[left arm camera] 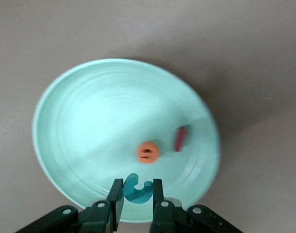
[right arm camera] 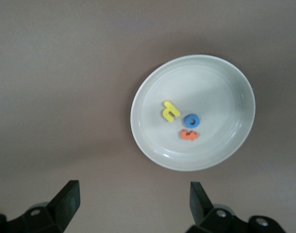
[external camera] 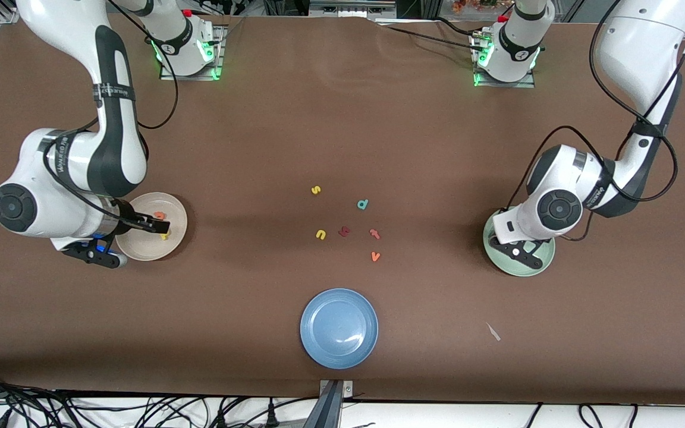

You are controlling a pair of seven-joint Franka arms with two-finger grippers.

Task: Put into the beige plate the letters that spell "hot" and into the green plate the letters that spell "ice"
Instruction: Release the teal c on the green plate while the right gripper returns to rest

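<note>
The pale green plate lies toward the left arm's end of the table. In it are the orange "e" and the dark red "i". My left gripper hangs over the plate's rim, shut on the teal "c". The beige plate lies toward the right arm's end and holds the yellow "h", the blue "o" and the orange "t". My right gripper is open and empty, up in the air by that plate's edge.
Loose letters lie mid-table: yellow "s", teal "d", yellow "u", a dark red letter, a pinkish-red one and orange "v". A blue plate sits nearer the front camera.
</note>
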